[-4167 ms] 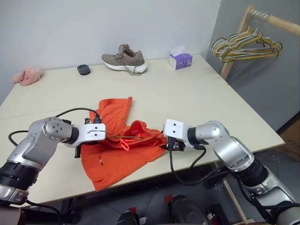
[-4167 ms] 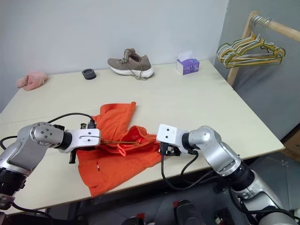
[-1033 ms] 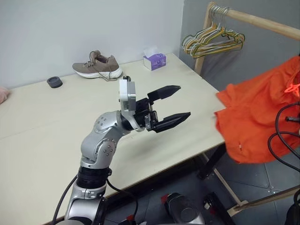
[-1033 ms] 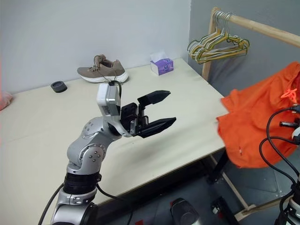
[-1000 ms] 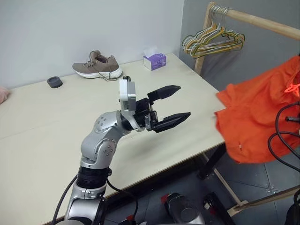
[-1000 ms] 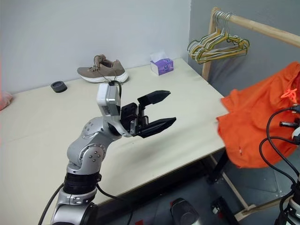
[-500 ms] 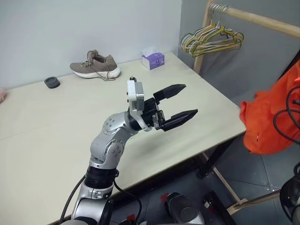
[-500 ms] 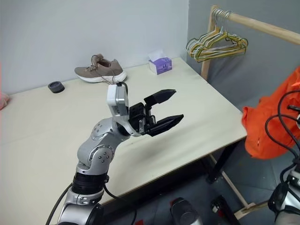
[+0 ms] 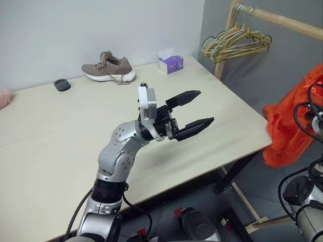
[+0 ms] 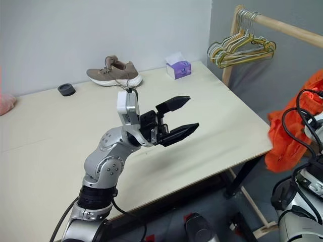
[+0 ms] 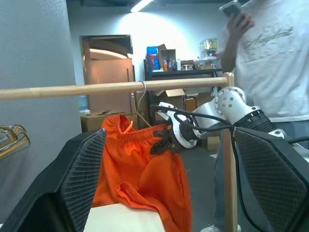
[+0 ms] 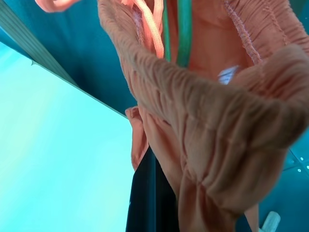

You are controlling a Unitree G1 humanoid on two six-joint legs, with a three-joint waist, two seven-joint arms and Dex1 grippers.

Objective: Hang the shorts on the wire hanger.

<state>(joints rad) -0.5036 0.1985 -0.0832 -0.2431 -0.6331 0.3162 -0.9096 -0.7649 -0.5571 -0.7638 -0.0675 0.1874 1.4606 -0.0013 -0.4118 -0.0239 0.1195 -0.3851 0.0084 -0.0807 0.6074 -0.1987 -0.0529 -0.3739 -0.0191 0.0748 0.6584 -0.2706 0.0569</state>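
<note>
Bright orange fabric shorts with gathered elastic waistband (image 11: 140,169) are off the counter, hanging past its right-hand edge beside the wooden rail (image 11: 111,88). Thin olive-green wire hanger (image 11: 142,104): hook looped over the rail, wire running down into the waistband. In the right wrist view the green wire (image 12: 183,29) sits inside the gathered waistband next to the orange drawstring.

Right pincer (image 11: 161,141) is closed, clamped at the waistband edge where the hanger goes in; can't tell whether it grips fabric alone or the wire too. Head views show the shorts (image 9: 287,131) bunched at the far right, with black cables of the right arm across them.

Left pincer (image 9: 197,113) is raised over the pale beige counter (image 9: 50,131), fingers spread wide, nothing in it, aimed right toward the shorts.

On the counter's far side: brown sneaker with white sole (image 9: 108,67), purple tissue box (image 9: 170,63), small black round puck (image 9: 62,84), pink cloth (image 9: 5,97) at the left edge. Bunch of yellow, green and white hangers (image 9: 236,45) hangs on the rail further back. A person in a grey T-shirt (image 11: 270,53) stands behind the rail holding a phone.
</note>
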